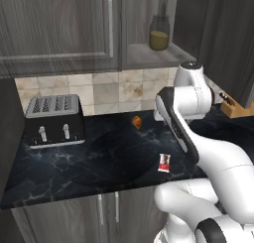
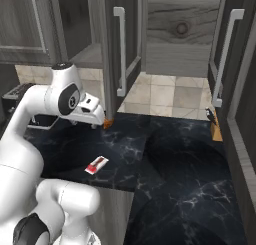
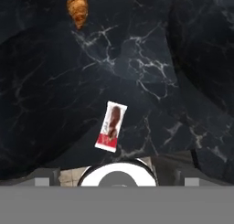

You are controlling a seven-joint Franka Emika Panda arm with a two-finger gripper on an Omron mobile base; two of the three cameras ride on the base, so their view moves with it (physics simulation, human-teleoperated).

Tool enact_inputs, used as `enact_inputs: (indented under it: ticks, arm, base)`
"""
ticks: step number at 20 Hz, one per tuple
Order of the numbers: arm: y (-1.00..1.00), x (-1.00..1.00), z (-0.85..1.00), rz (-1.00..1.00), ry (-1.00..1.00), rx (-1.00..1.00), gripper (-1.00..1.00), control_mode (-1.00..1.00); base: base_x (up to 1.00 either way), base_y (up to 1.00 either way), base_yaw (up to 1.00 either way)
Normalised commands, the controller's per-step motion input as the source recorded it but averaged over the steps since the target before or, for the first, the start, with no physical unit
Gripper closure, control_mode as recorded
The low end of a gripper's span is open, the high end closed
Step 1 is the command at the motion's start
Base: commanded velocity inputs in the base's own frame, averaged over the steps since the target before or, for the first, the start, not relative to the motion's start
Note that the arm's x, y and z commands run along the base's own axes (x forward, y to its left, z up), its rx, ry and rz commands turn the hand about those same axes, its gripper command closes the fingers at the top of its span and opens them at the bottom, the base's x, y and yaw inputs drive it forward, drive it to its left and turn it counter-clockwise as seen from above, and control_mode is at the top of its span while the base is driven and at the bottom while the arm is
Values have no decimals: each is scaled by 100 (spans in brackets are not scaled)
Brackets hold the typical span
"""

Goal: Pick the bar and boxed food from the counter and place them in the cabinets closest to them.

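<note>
Right below the hand camera: the bar (image 3: 111,127), flat on the black worktop (image 3: 151,63), white with its red end toward the near edge, a bit slanted. Same bar seen from the left base view (image 1: 163,162), close to the front edge of the worktop (image 1: 74,162) and just left of the white arm (image 1: 198,138); from the right base view (image 2: 96,164) lying alone near the edge too.

Further back – an orange-brown pastry (image 3: 77,8), well apart from the bar, closer to the tiled wall (image 1: 104,91). Toaster (image 1: 53,120) parked at the left end of the worktop, against the wall. Knife block (image 1: 233,107) off to the right.

Overhead, wall cabinets (image 1: 59,29) – one door closed, the next compartment open with a glass jar (image 1: 159,33) of yellowish stuff on its grey shelf. More cabinet doors (image 2: 122,49) swung open in the right base view.

Pincer spread wide, nothing in it, up above the bar, not touching it.
</note>
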Motion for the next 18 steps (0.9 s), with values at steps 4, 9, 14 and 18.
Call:
enact_inputs:
  ticks: [4, 9, 14, 18]
  arm:
    - [0, 0, -50, -8, 0, 0, -100, -100]
    - [0, 8, -47, -8, 0, 0, -100, -100]
    - [1, 18, -44, -7, 0, 0, -100, -100]
    - [1, 21, -45, -7, 1, 0, -100, -100]
  base:
    - [0, 0, 0]
    - [0, 0, 0]
    - [0, 0, 0]
    - [0, 0, 0]
